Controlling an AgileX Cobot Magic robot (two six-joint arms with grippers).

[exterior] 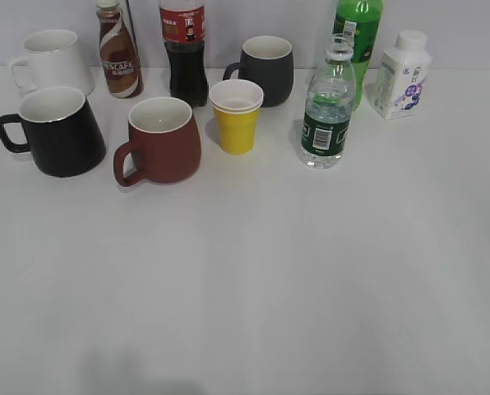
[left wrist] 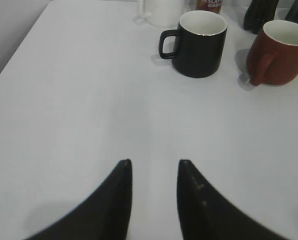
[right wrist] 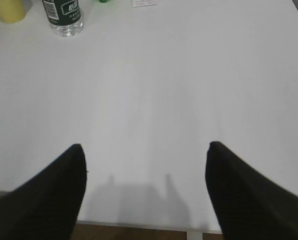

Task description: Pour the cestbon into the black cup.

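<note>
The cestbon point(exterior: 326, 107) is a clear bottle with a dark green label, standing upright with its cap on at the back right; its base shows in the right wrist view point(right wrist: 63, 16). The black cup point(exterior: 57, 132) stands upright at the back left, white inside, handle to the left; it also shows in the left wrist view point(left wrist: 199, 42). My left gripper point(left wrist: 154, 165) is open and empty over bare table, well short of the black cup. My right gripper point(right wrist: 144, 150) is wide open and empty near the table's front edge, far from the bottle. Neither gripper shows in the exterior view.
A brown-red mug point(exterior: 163, 140), a yellow cup point(exterior: 237, 115), a dark-grey mug point(exterior: 265, 70), a white mug point(exterior: 52, 62), a coffee bottle point(exterior: 118, 51), a cola bottle point(exterior: 184, 49), a green soda bottle point(exterior: 358, 37) and a white milk bottle point(exterior: 402, 74) stand along the back.
</note>
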